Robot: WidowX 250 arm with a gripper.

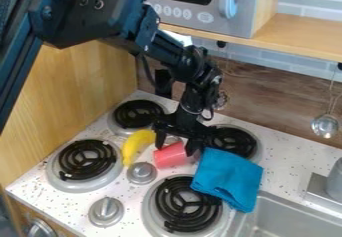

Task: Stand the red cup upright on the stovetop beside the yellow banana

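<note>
We see black gripper (176, 144) hanging inward from tabletop's (294, 163) back edge, fingers wide apart astride pink cylinder (170, 155); yellow banana (136, 145) just beside, toward tabletop's left edge; blue cloth (227, 177) on opposite side, reaching sink (288, 218).

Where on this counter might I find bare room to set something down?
Between the blue cloth, sink and wooden backsplash; a smaller patch borders the left front burner and lower knob. Mid-stove is crowded by banana, pink object and gripper.
</note>
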